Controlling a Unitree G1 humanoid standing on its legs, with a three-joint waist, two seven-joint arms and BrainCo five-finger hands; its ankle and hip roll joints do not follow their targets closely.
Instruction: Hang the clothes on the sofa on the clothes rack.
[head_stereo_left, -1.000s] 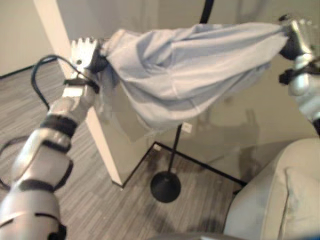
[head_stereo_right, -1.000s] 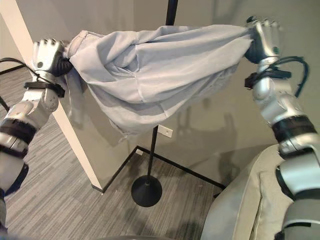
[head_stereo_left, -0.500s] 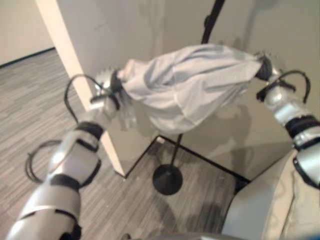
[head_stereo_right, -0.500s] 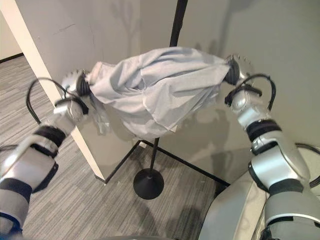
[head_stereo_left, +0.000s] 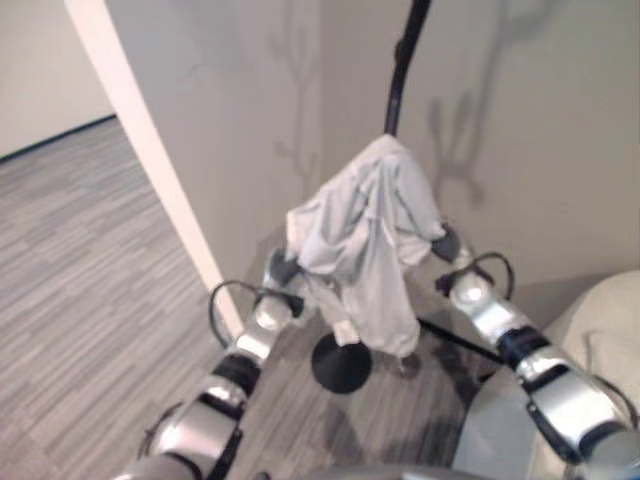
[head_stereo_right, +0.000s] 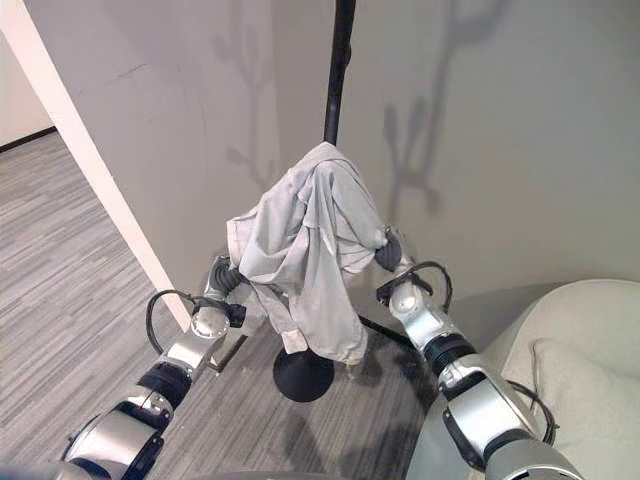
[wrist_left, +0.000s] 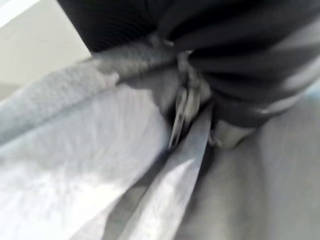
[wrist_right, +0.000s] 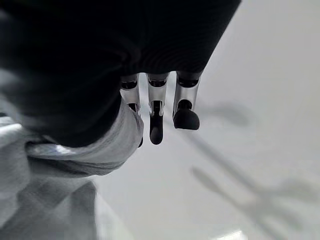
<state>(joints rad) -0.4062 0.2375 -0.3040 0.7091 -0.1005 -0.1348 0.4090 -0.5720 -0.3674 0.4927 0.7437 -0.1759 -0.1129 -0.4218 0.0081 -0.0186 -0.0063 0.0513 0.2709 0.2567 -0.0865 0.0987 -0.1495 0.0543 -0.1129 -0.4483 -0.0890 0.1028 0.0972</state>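
Shirt (head_stereo_right: 310, 250) draped over the rack (head_stereo_right: 338, 70), bunched between both sets of fingers. Left hand (head_stereo_right: 222, 275) curled on a fold; right hand (head_stereo_right: 390, 252) pinching an edge against the thumb, other fingers hanging half-straight past the cloth. Likely light, soft, quick to slide; best gripped by gathered hem or collar.

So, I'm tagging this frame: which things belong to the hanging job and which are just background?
Job:
- grey garment, draped over the rack
- clothes rack
- left robot hand, gripping the garment
- right robot hand, at the garment's other side

Background:
- sofa
- wall
- floor
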